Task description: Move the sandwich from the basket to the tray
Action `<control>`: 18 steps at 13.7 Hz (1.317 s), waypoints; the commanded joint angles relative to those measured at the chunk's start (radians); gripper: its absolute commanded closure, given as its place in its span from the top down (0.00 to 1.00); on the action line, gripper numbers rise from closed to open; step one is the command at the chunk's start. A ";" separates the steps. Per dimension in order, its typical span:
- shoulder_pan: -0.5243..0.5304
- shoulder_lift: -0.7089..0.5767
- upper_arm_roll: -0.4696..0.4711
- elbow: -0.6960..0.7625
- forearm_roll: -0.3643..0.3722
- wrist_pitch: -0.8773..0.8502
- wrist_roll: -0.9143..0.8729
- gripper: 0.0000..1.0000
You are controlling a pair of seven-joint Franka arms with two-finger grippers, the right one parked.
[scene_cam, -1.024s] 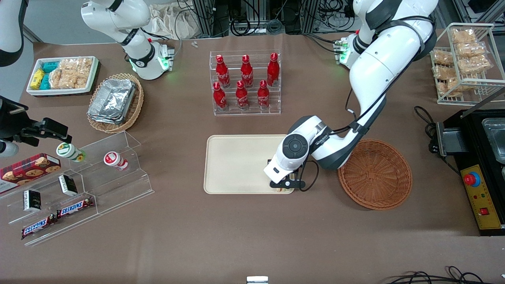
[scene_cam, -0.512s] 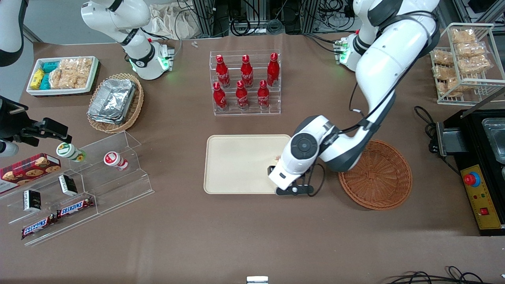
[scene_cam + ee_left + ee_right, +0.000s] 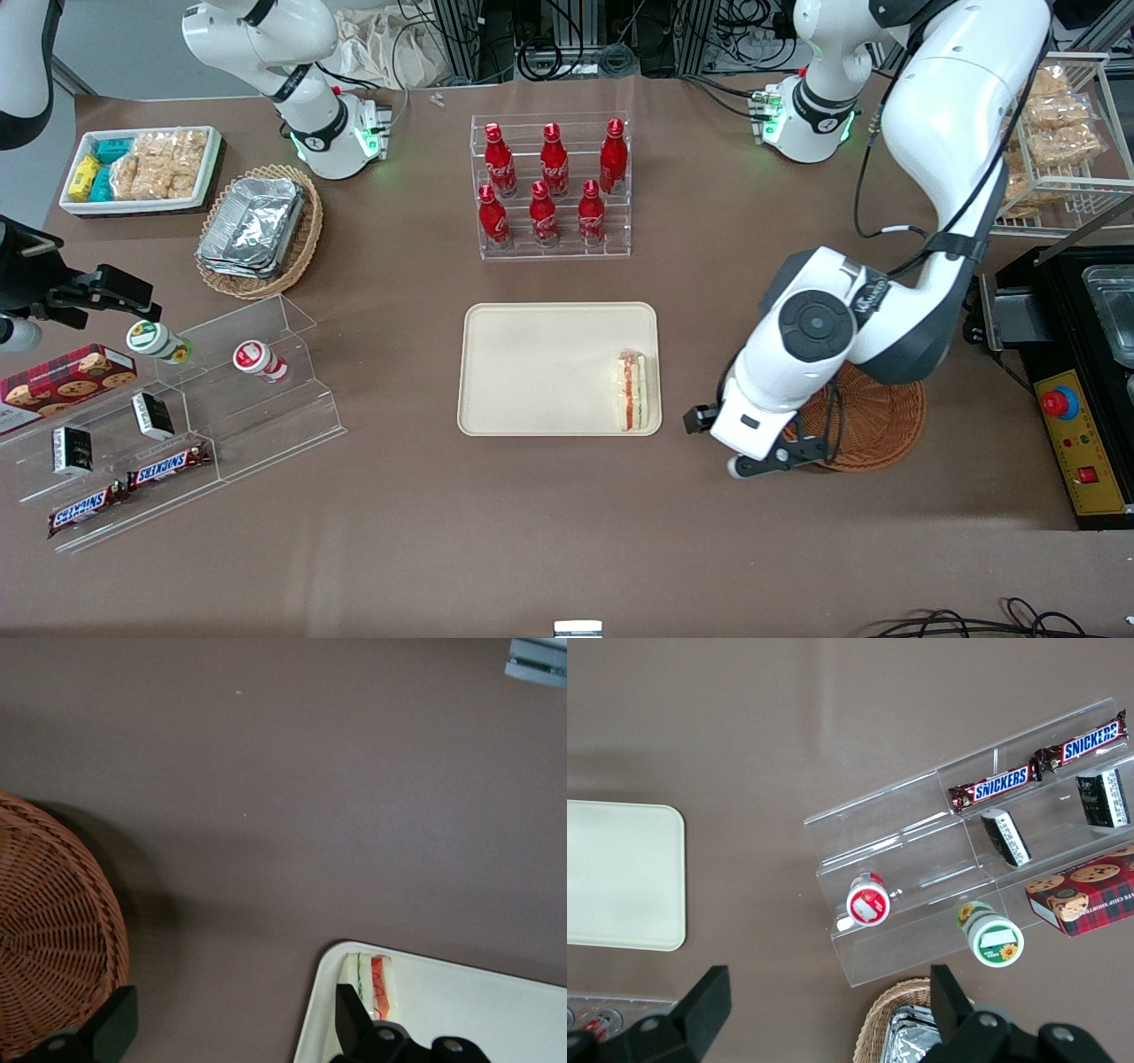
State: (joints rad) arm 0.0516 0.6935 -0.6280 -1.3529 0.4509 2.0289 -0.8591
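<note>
A brown cloth-covered table (image 3: 567, 532) is carrying the whole work area, with cables and metal framing showing at the table edge farthest from the front camera. The gripper (image 3: 766, 461) of the working arm is hanging over the bare table surface between the tray (image 3: 540, 372) and the basket (image 3: 873, 425), at the basket's rim nearest the front camera. In the left wrist view its fingers (image 3: 106, 1032) are standing spread wide apart, gripping nothing and touching nothing.

A clear rack of red bottles (image 3: 551, 190) is standing farther from the front camera than the tray. Toward the parked arm's end of the table, a tan wicker basket with foil trays (image 3: 257, 230), a white tray of snack packets (image 3: 142, 168) and a clear stepped display (image 3: 186, 416) with chocolate bars and small cups are sitting. Toward the working arm's end, a wire rack of packaged snacks (image 3: 1054, 133) is standing.

The sandwich (image 3: 632, 392) is lying flat in the tray, against the short rim nearest the basket. Its long axis is running along that rim, from the end nearer the front camera to the farther end. Its orange-red and green filling layers are facing up.
</note>
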 commanded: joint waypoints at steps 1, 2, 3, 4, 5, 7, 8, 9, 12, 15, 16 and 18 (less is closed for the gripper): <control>0.014 -0.037 -0.010 0.000 0.002 -0.045 -0.014 1.00; 0.027 -0.045 -0.013 0.000 0.002 -0.067 -0.012 1.00; 0.034 -0.051 -0.013 0.000 0.000 -0.076 0.008 1.00; 0.043 -0.054 -0.013 0.000 -0.008 -0.082 0.032 1.00; 0.057 -0.063 -0.013 0.000 -0.027 -0.094 0.043 1.00; 0.088 -0.092 -0.013 0.000 -0.060 -0.133 0.110 1.00; 0.105 -0.112 -0.012 -0.005 -0.081 -0.160 0.152 1.00; 0.137 -0.133 -0.012 -0.011 -0.106 -0.180 0.201 1.00; 0.223 -0.181 -0.012 -0.026 -0.176 -0.232 0.369 1.00; 0.302 -0.222 -0.012 -0.071 -0.176 -0.242 0.545 1.00; 0.319 -0.232 -0.012 -0.077 -0.176 -0.257 0.616 1.00; 0.333 -0.247 -0.009 -0.074 -0.176 -0.277 0.681 1.00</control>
State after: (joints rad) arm 0.3578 0.4993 -0.6292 -1.3841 0.2915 1.7674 -0.2469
